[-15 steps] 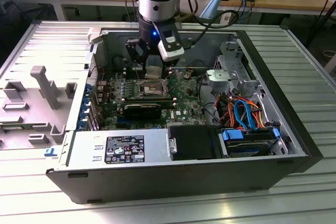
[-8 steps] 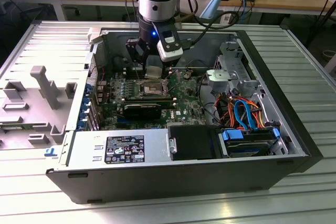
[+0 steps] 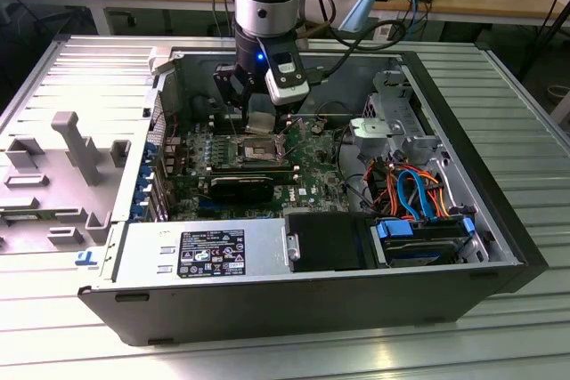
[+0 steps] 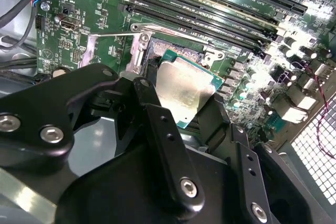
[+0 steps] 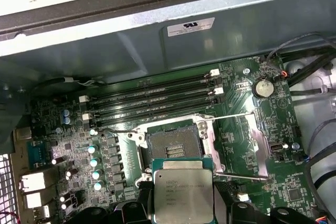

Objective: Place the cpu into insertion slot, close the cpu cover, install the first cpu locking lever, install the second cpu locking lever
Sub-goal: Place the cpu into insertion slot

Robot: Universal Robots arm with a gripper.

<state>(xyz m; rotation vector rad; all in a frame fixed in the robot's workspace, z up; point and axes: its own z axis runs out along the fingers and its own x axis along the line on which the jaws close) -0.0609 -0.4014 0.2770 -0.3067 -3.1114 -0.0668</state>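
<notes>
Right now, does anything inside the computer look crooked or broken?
Nothing stands out. The end effector grips the chip by its edges above the empty socket, so the chip is not yet seated. Nothing looks damaged or spilled on the green board.

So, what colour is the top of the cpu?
The cpu top is dull silver-grey, with a green edge; the second wrist view shows it best.

cpu (image 5: 182, 195) edge cropped, insertion slot (image 5: 173, 142) partly hidden
</notes>
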